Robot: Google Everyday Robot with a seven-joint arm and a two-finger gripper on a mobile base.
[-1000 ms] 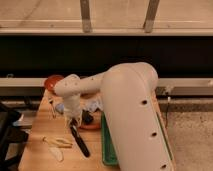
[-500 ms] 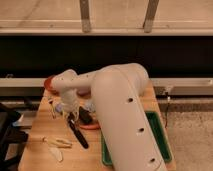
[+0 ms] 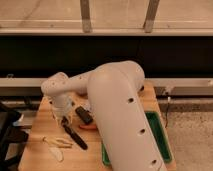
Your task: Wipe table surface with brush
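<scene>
Shifting left, gripper (image 3: pixel 64 120), clamped on brush (image 3: pixel 76 138), is wiping table (image 3: pixel 44 128); next likely needs pressing down while sweeping.

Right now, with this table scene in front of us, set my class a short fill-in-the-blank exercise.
1. The gripper, low over the light tan wooden tabletop, grips a long slim black ____.
2. The rectangular tray on the right is ____.
3. The orange-red carrot-like stick lies ____ of that tray.
Missing words: brush; green; left.
</scene>
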